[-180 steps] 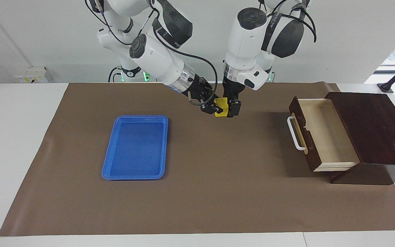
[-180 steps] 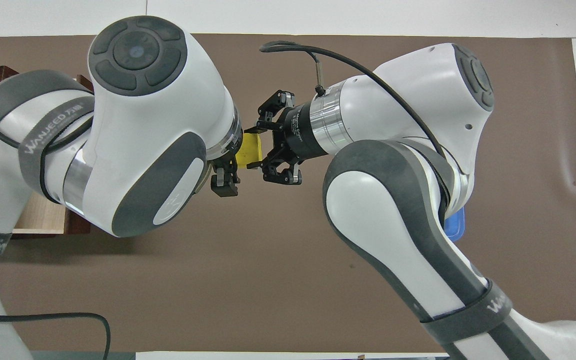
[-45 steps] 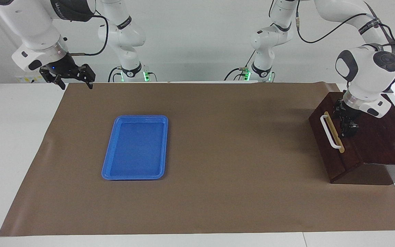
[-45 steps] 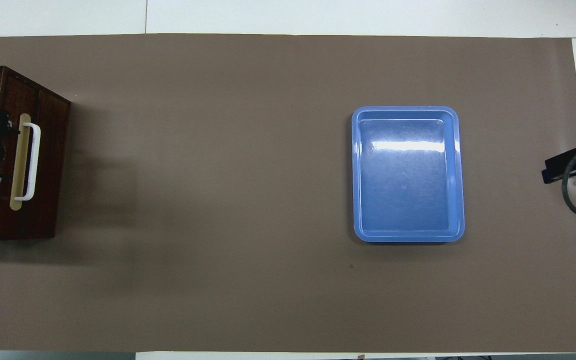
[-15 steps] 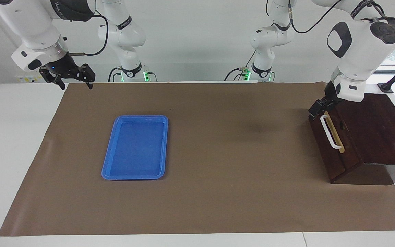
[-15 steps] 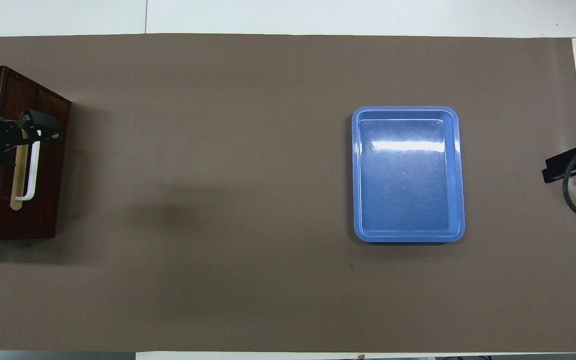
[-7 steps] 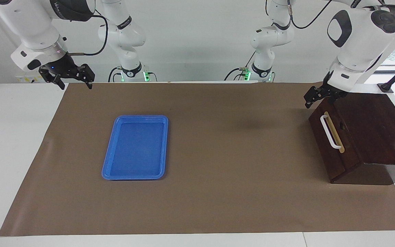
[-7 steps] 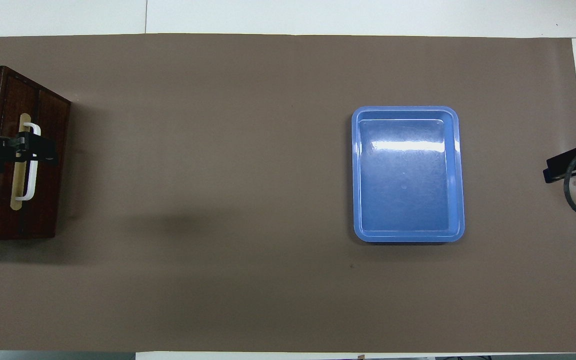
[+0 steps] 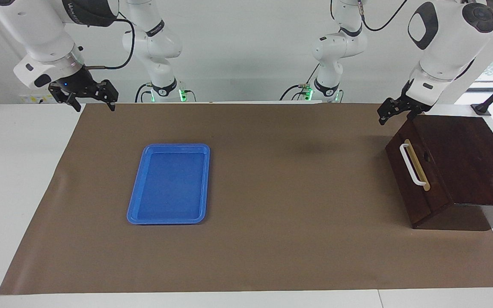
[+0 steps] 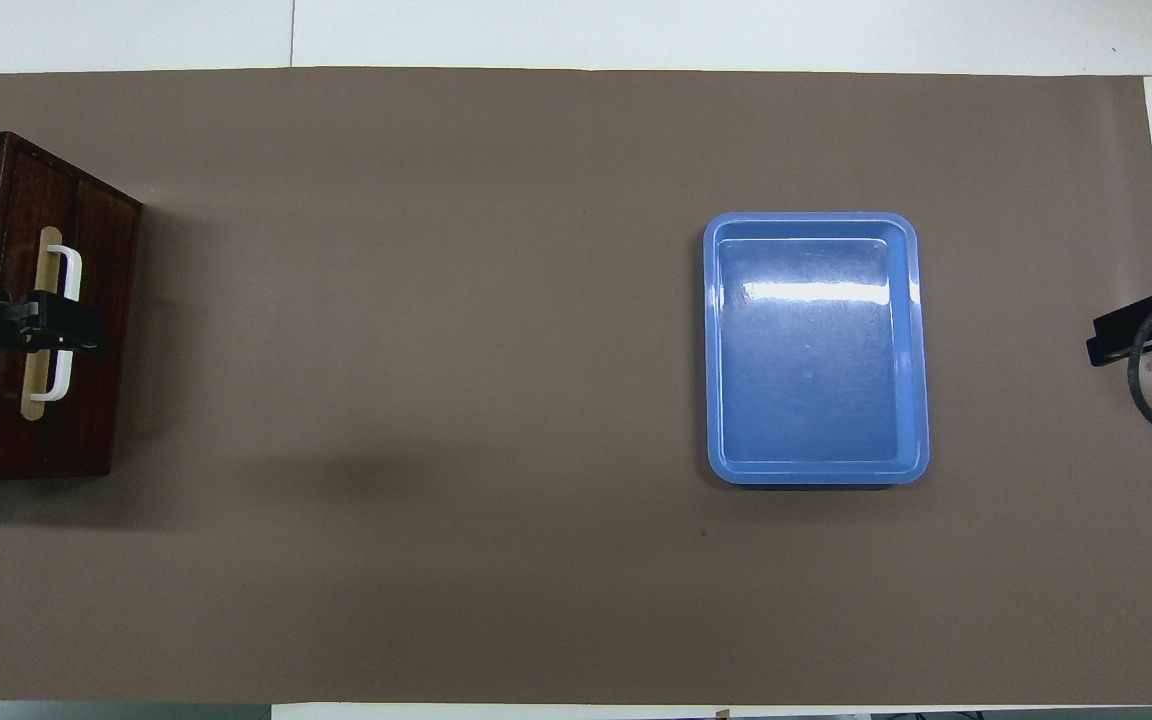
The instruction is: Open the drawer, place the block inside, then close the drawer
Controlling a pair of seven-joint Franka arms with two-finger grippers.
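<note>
The drawer sits flush in its dark box at the left arm's end of the table, so the task looks finished. The left gripper hangs empty and open above the box's corner, while the right gripper, also open and empty, waits at the right arm's end, well apart from the blue tray. The block is nowhere visible, presumably hidden inside the shut drawer.

Brown mat lies bare across the frame's centre and bottom. Obstacles: blue tray left of centre; dark wooden box with shut drawer at right edge.
</note>
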